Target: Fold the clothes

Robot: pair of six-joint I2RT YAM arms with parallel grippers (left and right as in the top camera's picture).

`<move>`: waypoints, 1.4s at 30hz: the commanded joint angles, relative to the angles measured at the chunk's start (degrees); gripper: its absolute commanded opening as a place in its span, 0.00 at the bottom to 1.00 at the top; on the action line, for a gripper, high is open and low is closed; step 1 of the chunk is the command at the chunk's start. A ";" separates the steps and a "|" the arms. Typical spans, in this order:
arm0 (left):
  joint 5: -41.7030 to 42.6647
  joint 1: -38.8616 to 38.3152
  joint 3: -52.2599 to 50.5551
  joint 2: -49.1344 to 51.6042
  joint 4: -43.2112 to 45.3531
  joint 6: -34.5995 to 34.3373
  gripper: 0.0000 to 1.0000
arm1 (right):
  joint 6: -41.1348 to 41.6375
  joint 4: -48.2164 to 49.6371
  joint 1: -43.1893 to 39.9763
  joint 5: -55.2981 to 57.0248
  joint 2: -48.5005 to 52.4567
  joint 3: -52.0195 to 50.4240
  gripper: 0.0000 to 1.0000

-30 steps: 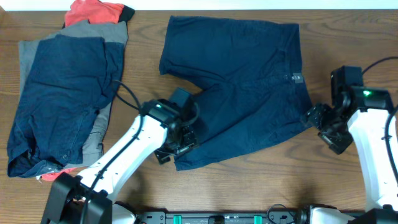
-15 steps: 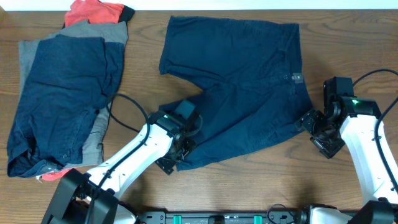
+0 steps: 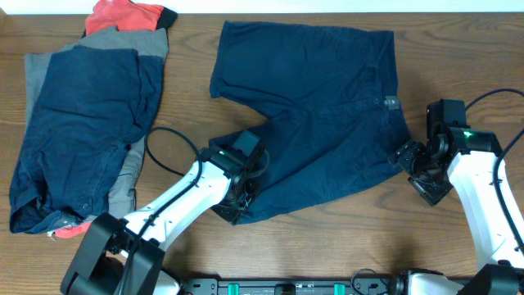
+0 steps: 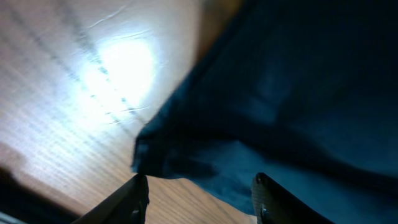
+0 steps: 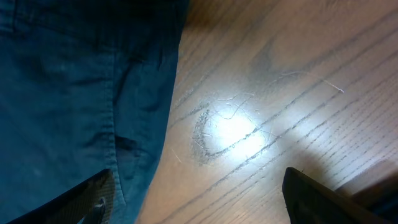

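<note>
left hand: half open, astride shorts leg hem, not clamped | right hand: wide open, empty, over shorts' waist edge and bench

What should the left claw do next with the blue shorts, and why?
Probably pinch shut on the shorts hem: the left claw is open, with that leg's corner lying between its fingers, ready to lift and fold.

Robot lab: two white arms, wood table, cables.
</note>
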 commanded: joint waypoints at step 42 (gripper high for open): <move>13.66 11.10 -2.32 11.37 2.78 26.47 0.06 | -5.73 4.09 -0.15 0.09 0.04 -0.26 0.80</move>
